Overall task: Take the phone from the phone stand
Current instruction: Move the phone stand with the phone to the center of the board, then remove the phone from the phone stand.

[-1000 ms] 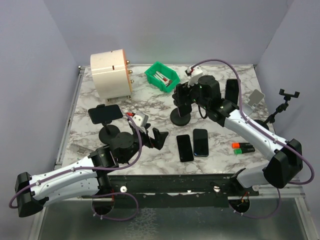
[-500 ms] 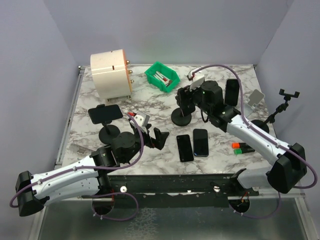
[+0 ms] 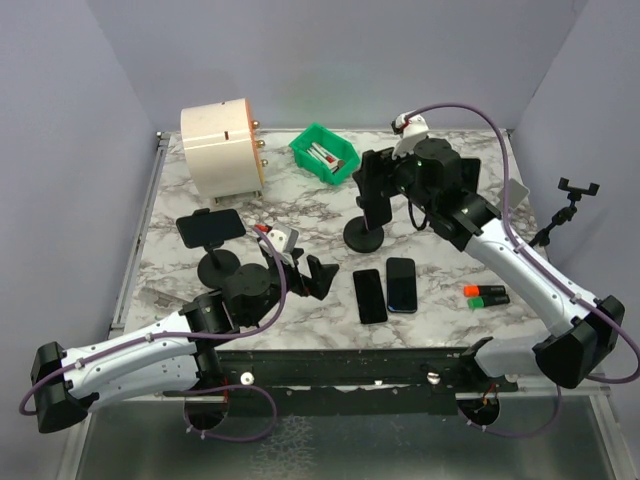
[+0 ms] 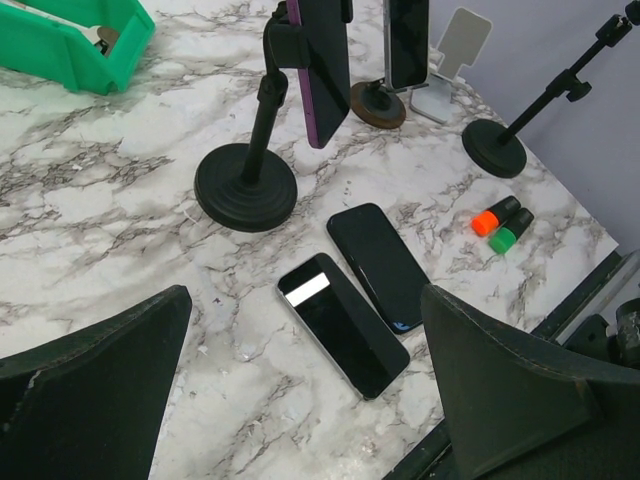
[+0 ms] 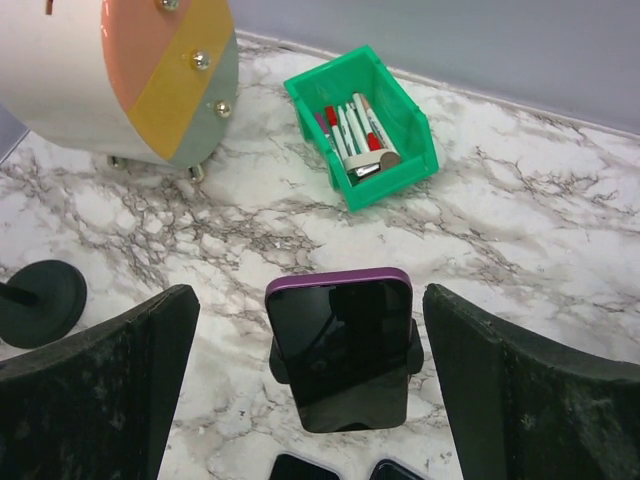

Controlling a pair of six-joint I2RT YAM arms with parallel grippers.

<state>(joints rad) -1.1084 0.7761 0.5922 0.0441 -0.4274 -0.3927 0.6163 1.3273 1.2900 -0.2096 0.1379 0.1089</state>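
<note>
Marble table carries two flat phones; markers; green bin; phone stand.

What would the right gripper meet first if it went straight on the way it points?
Most likely the purple-cased phone clamped in the phone stand; it sits centred ahead of the open right gripper, though depth is unclear.

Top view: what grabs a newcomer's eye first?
The right fingers, spread open either side of the purple-edged phone on its stand mid-table. Then the big cream drum at rear left and two loose phones lying flat near the front edge.
</note>
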